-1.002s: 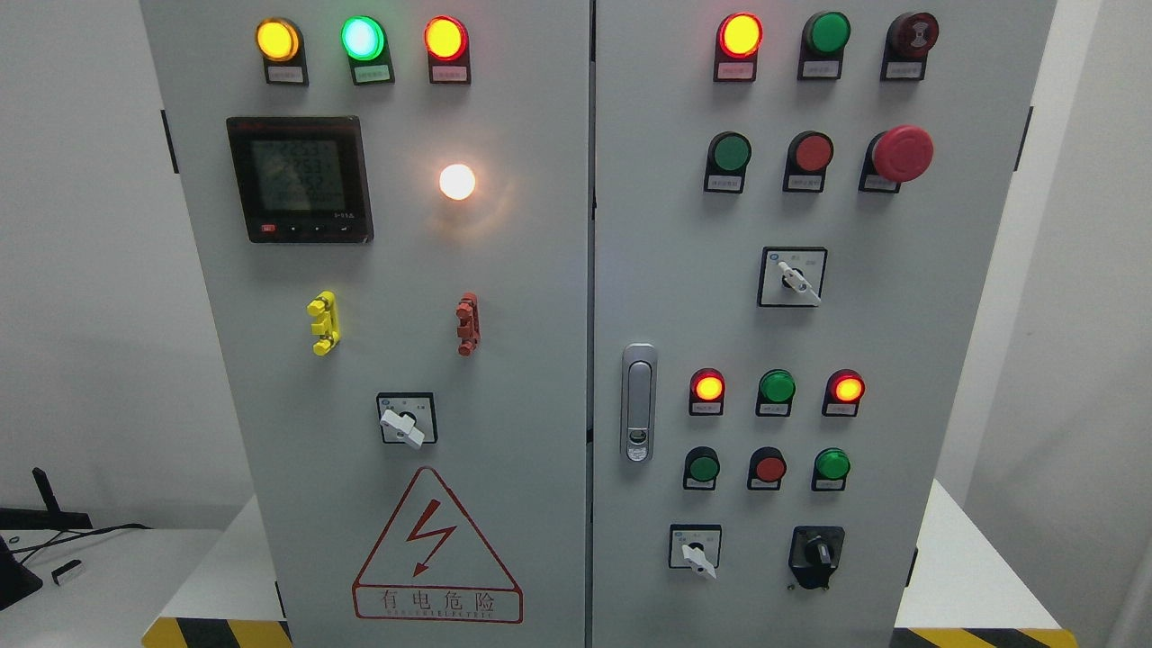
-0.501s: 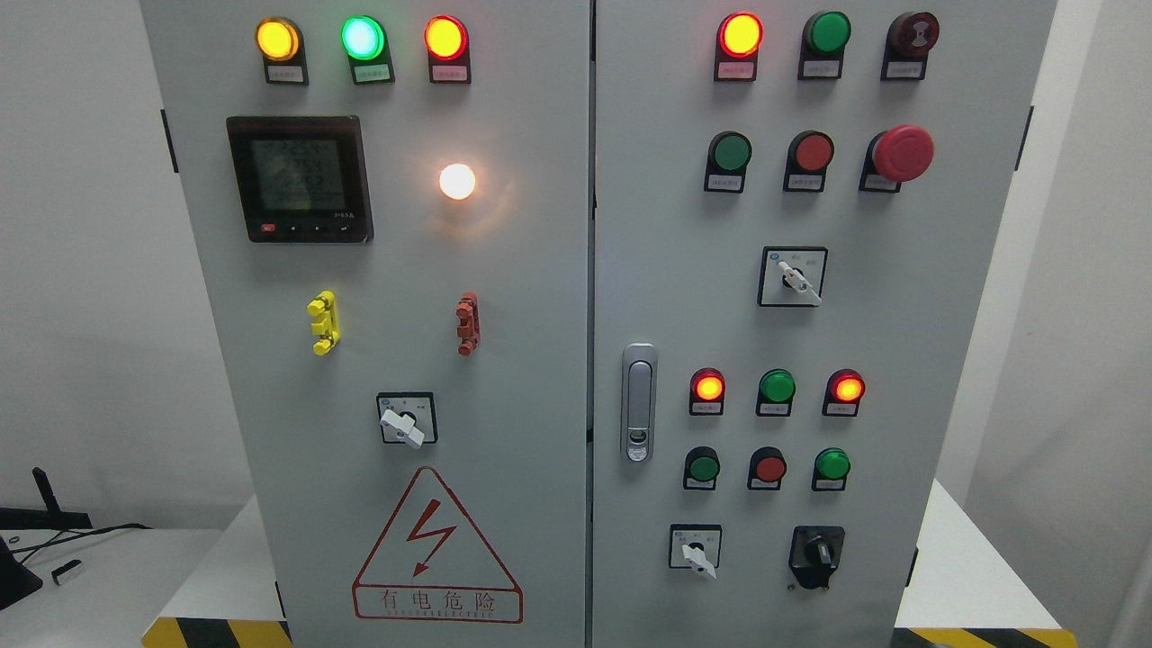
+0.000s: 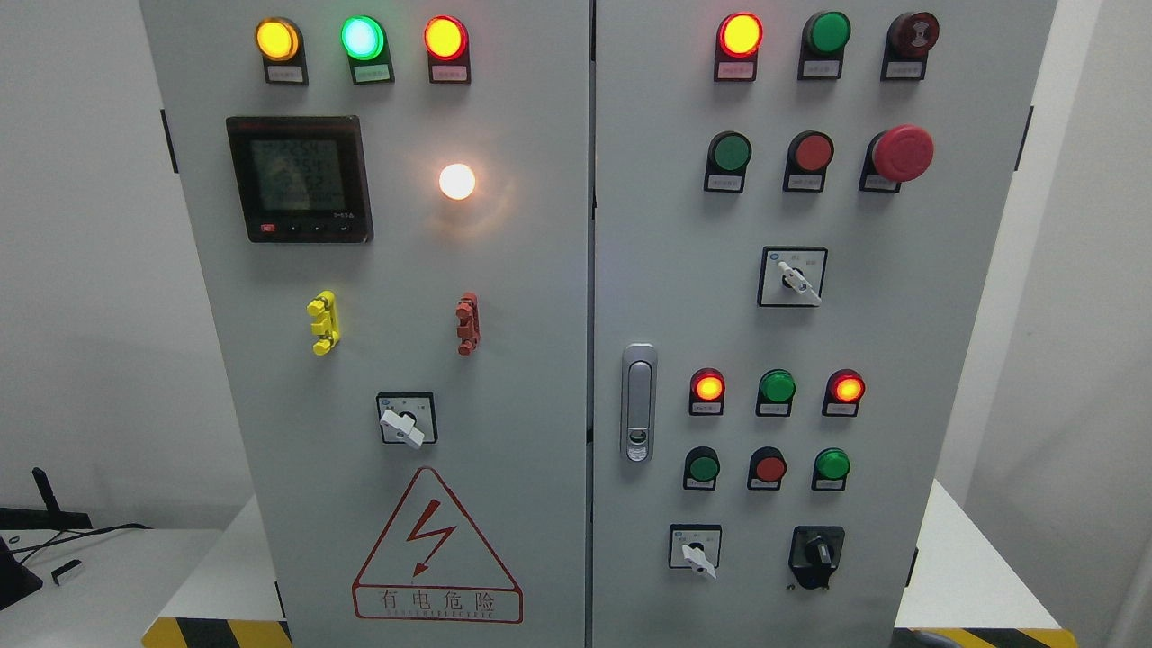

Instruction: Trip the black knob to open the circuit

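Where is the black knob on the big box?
In the head view, the black knob sits near the bottom of the right door, right of a white-handled switch and below a green button.

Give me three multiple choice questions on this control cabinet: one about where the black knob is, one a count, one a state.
1. Where is the black rotary knob?
A. right door, bottom right
B. left door, top
C. beside the meter

2. How many white-handled selector switches show?
A. one
B. three
C. five

3. The round green lamp at top left is:
A. lit
B. dark
C. covered

Answers: A, it sits below the small green button. B, at and. A, it glows bright beside the lit amber lamp.
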`<move>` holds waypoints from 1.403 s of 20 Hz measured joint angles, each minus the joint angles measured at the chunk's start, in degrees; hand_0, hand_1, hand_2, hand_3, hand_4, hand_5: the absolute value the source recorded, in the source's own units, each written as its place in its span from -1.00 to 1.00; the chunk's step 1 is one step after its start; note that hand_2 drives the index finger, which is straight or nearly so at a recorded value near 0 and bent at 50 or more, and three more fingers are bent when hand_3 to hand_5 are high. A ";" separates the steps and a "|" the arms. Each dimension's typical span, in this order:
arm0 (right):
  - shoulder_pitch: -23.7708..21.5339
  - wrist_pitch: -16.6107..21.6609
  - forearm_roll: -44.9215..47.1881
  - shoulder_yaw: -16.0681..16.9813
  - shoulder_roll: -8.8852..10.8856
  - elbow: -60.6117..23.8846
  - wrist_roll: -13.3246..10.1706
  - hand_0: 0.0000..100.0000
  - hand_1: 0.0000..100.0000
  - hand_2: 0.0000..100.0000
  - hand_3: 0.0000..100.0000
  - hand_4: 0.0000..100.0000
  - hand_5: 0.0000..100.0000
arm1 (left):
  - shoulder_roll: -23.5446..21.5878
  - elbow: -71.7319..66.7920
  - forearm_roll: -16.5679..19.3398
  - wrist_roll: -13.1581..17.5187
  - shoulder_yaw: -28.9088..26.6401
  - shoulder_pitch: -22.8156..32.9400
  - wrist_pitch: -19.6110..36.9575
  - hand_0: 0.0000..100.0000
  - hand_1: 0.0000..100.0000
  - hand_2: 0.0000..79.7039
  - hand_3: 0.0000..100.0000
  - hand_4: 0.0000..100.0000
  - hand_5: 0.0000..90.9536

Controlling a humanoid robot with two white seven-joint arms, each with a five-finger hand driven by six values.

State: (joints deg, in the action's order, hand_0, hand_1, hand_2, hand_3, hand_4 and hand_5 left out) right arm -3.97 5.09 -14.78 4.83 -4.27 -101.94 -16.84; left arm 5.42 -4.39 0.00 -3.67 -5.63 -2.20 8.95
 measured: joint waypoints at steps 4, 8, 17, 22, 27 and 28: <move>0.97 -0.52 -0.04 -0.25 -0.13 1.32 -0.02 -0.24 0.45 -0.26 0.56 0.71 0.98 | 0.00 0.00 0.00 0.00 0.00 0.00 0.00 -0.76 -0.22 -1.00 -1.00 -1.00 -1.00; 2.51 -0.78 -0.06 -0.43 -0.20 2.56 -0.02 -0.20 0.45 -0.25 0.56 0.71 0.98 | 0.00 0.00 0.00 0.00 0.00 0.00 0.00 -0.76 -0.22 -1.00 -1.00 -1.00 -1.00; 4.90 -2.43 0.24 -0.73 -0.47 5.45 -0.22 -0.16 0.44 -0.17 0.62 0.71 0.98 | 0.00 0.01 0.00 0.00 0.00 0.00 0.00 -0.76 -0.22 -1.00 -1.00 -1.00 -1.00; 6.29 -2.07 0.52 -0.76 -0.63 6.82 0.17 -0.13 0.41 -0.14 0.65 0.71 0.98 | 0.00 0.00 0.00 0.00 0.00 0.00 0.00 -0.76 -0.22 -1.00 -1.00 -1.00 -1.00; 8.11 -1.89 0.74 -0.74 -0.74 7.73 0.35 -0.12 0.39 -0.14 0.66 0.72 0.98 | 0.00 0.00 0.00 0.00 0.00 0.00 0.00 -0.76 -0.22 -1.00 -1.00 -1.00 -1.00; 8.43 -1.88 0.77 -0.73 -0.75 7.91 0.36 -0.11 0.39 -0.14 0.66 0.72 0.98 | 0.00 0.00 0.00 0.00 0.00 0.00 0.00 -0.76 -0.22 -1.00 -1.00 -1.00 -1.00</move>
State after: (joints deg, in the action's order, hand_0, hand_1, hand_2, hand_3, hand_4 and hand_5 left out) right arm 4.45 3.21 -14.01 4.11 -5.02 -94.03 -16.47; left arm 5.42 -4.39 0.00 -3.67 -5.62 -2.20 8.95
